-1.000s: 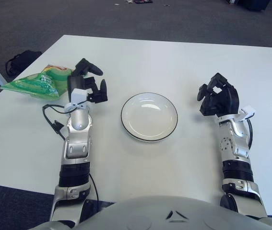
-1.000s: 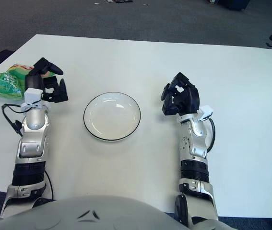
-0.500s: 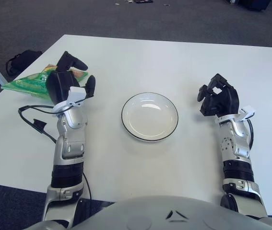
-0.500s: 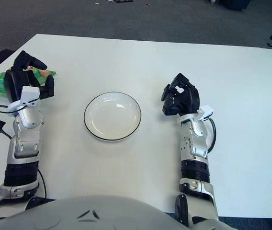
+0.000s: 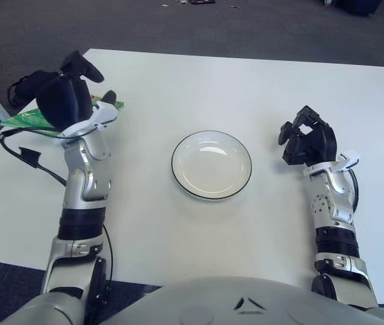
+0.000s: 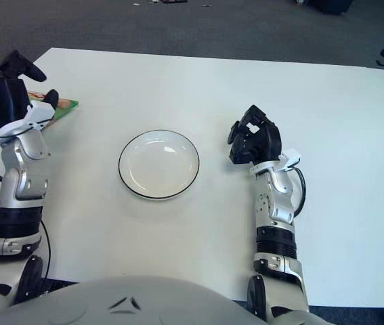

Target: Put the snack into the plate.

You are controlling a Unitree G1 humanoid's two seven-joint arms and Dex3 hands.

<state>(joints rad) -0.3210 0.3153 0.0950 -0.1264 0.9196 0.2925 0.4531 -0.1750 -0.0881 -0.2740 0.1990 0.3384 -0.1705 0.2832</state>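
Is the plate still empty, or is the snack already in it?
Empty: the plate shows only its bare white inside; the snack lies far left under the left hand.

Silver jointed arms, black three-fingered hands

**White table on grey carpet**

A white table (image 5: 198,81) fills most of the view, its top smooth and evenly lit. Beyond its far edge lies dark grey carpet (image 5: 246,27). A black bag (image 5: 26,84) sits on the floor by the table's left corner
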